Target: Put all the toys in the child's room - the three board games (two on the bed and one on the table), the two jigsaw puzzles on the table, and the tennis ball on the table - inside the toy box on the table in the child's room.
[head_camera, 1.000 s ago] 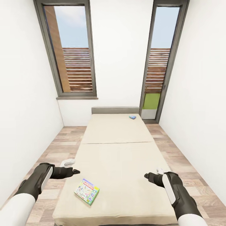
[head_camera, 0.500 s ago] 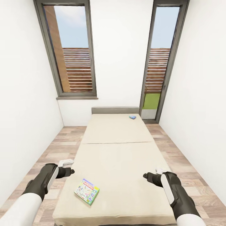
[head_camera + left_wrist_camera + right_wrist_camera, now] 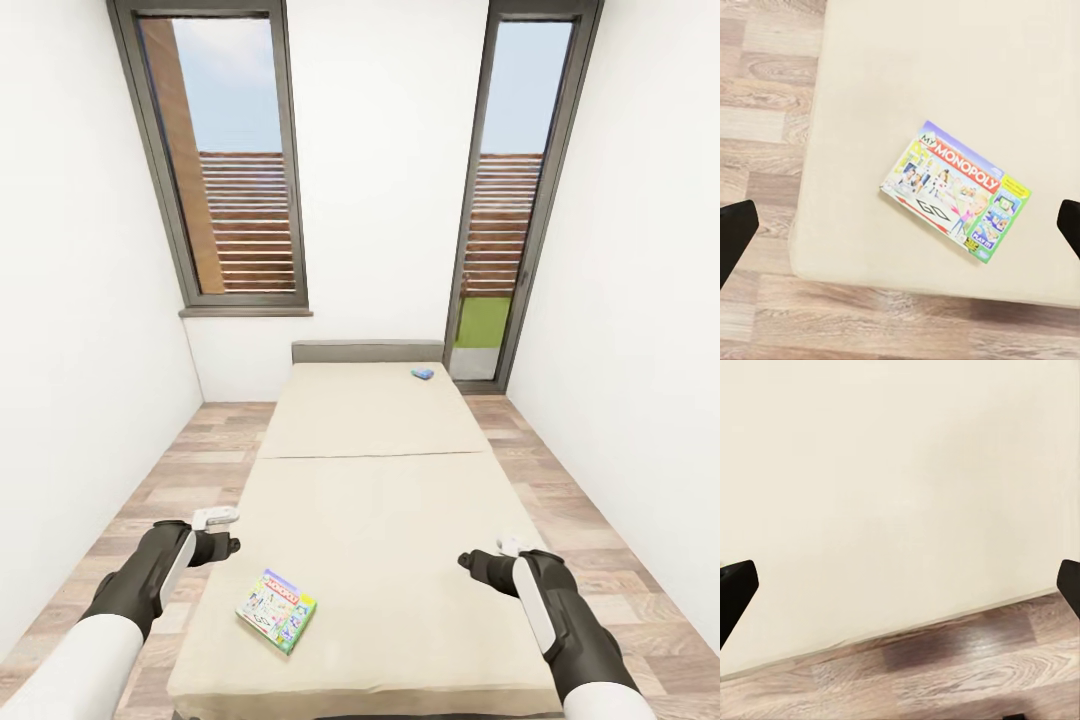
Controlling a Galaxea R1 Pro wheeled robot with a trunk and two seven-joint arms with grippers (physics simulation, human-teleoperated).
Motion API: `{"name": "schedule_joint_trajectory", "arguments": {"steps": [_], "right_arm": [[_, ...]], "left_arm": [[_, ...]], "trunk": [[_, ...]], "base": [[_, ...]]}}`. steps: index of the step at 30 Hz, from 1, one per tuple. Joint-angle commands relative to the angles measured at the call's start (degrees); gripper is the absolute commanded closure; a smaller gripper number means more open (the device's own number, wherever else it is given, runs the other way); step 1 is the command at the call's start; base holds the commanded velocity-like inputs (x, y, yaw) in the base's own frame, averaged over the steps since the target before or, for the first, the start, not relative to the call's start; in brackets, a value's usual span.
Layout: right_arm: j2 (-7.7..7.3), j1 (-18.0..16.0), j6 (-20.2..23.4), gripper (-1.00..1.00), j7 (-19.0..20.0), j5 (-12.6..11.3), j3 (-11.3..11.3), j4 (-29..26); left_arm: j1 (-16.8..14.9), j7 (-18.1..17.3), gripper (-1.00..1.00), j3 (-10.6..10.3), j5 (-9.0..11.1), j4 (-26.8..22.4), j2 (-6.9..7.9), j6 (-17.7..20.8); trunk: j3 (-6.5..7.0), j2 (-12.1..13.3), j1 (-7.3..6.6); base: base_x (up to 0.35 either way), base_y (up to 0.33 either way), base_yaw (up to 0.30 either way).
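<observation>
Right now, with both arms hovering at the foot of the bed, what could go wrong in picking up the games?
The Monopoly box lies flat on the soft bed near its corner, so the open left gripper may push it off rather than grip it. The small blue item near the headboard looks beyond reach from here.

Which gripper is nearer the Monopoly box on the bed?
Left. The left gripper hovers by the bed's left edge, just up-left of the Monopoly box. The right gripper is across the bed, over its right side.
</observation>
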Motion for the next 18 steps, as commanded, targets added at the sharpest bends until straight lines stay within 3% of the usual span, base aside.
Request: {"name": "schedule_joint_trajectory", "arguments": {"steps": [1, 18], "right_arm": [[0.10, 0.0, 0.2, -1.00, -0.5, -0.6, -0.1, -0.1], [0.34, 0.0, 0.0, -1.00, -0.4, -0.6, -0.2, 0.0]], "left_arm": [[0.0, -0.2, -1.00, 0.1, 0.0, -0.1, -0.02, 0.3], [0.0, -0.2, -1.00, 0.0, 0.1, -0.1, -0.16, 0.3]], "trunk": [[-0.12, -0.1, 0.03], [-0.12, -0.1, 0.03]], "base": [[0.000, 0.000, 0.000], [0.124, 0.043, 0.000]]}}
